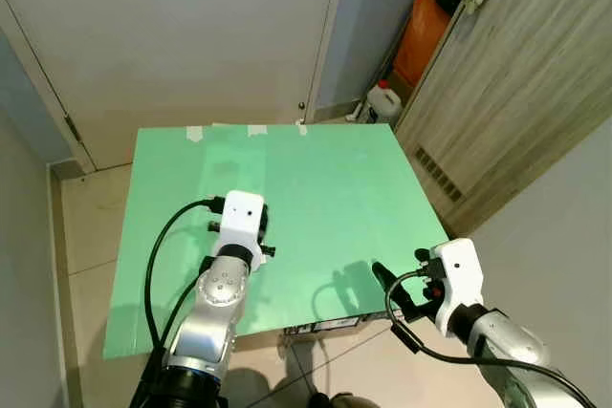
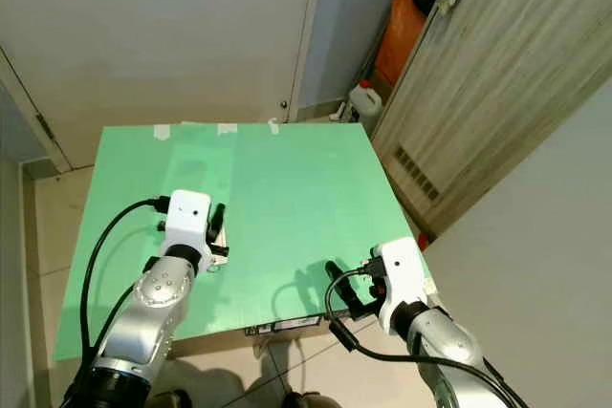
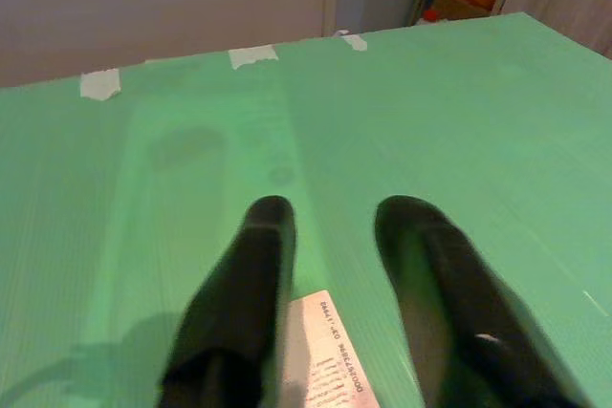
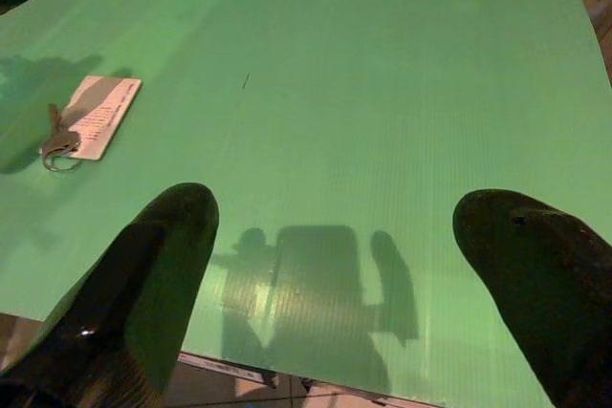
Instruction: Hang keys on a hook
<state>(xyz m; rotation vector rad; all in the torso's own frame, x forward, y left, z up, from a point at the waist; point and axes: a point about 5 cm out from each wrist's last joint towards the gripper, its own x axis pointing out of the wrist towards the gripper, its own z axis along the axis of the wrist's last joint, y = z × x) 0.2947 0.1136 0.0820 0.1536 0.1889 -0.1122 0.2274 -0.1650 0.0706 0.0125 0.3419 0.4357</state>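
Right wrist view showed you the keys [image 4: 59, 145] lying flat on the green board [image 4: 382, 93] with a white tag [image 4: 102, 114], well apart from the right gripper [image 4: 335, 236], whose fingers were spread wide. Your left gripper [image 3: 330, 222] hovered directly over that tag, fingers parted, not pinching anything. Beyond both grippers you had a white door [image 1: 191, 26].

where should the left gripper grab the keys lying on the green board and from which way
Probably by the white tag, coming straight down. The keys and their ring lie flat on the green board, too thin for the jaws. The tag is broader; closing across its narrow width looks easiest. The left gripper hovers open right over the tag, but it still needs to tilt down a lot.
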